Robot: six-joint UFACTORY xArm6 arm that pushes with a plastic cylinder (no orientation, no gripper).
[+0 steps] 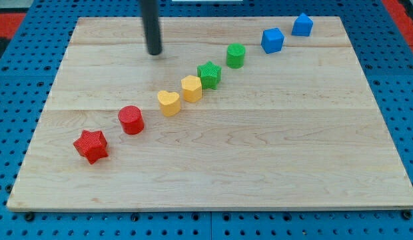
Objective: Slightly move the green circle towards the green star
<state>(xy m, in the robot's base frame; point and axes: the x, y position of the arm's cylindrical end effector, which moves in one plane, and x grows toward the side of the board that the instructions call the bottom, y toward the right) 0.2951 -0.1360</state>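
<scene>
The green circle (pixel 236 55) stands on the wooden board (pixel 260 160) in the upper middle. The green star (pixel 209 74) sits just below and to its left, a small gap apart. My tip (pixel 154 52) rests on the board well to the left of the green circle, at about its height in the view, and touches no block.
The blocks form a diagonal line from lower left to upper right: red star (pixel 91 146), red circle (pixel 131 119), yellow heart (pixel 168 103), yellow hexagon (pixel 191 88) touching the green star, green circle, blue cube (pixel 272 40), blue house-shaped block (pixel 302 25).
</scene>
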